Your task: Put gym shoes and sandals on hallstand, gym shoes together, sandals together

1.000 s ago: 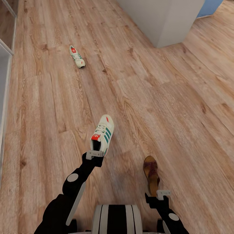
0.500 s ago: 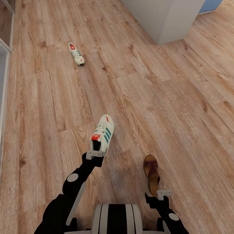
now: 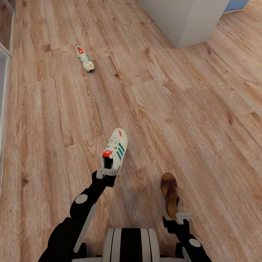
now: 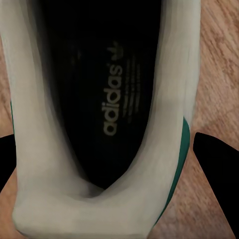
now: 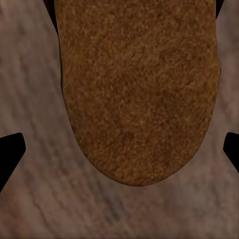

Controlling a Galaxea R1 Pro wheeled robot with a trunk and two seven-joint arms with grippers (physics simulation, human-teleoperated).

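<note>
Floorboards and the far gym shoe (image 3: 86,58) have slid slightly in view; the base is rolling. Nearest, right fingers (image 3: 177,217) are open around a sandal (image 3: 170,194) on the floor; beyond it, left fingers (image 3: 106,173) grip a gym shoe (image 3: 115,149). Jolts could shake the held shoe loose.

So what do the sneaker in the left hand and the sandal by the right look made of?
Sneaker: seemingly matte white leather or synthetic, with green stripes and a dark printed insole. Sandal: probably brown leather, with a grainy, suede-like tan footbed.
</note>
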